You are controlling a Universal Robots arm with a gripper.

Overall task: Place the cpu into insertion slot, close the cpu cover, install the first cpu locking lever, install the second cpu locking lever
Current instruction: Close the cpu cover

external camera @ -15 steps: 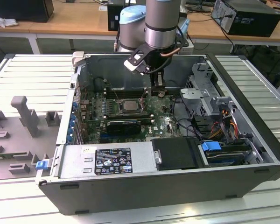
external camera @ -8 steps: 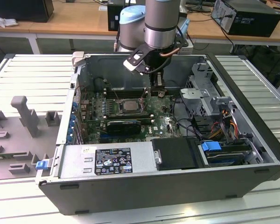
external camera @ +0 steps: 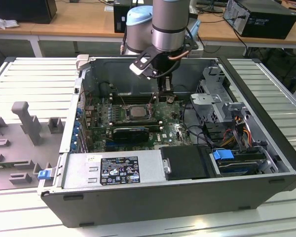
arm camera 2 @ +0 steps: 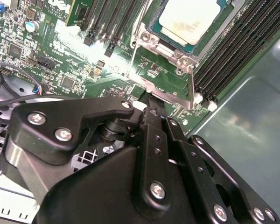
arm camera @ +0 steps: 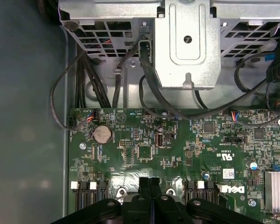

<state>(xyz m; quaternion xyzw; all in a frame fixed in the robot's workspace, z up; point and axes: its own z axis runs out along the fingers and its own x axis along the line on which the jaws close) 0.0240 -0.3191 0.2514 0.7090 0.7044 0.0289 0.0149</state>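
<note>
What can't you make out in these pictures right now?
- Gripper, second wrist view: its own black body hides what its tip touches.
- Cpu, second wrist view: cut off by the picture's edge.
- Lever, second wrist view: the gripper covers part of it, so I cannot tell whether it is latched.

Bright, even room light falls from above in the exterior view, yet the inside of the computer case [external camera: 113, 71] around the pincer [external camera: 163, 94] lies in soft shadow. In the second wrist view, glare whitens the green circuit board [arm camera 2: 79, 42] just beyond the pincer's tip, and the cpu [arm camera 2: 189, 18] farther off shines pale.
</note>
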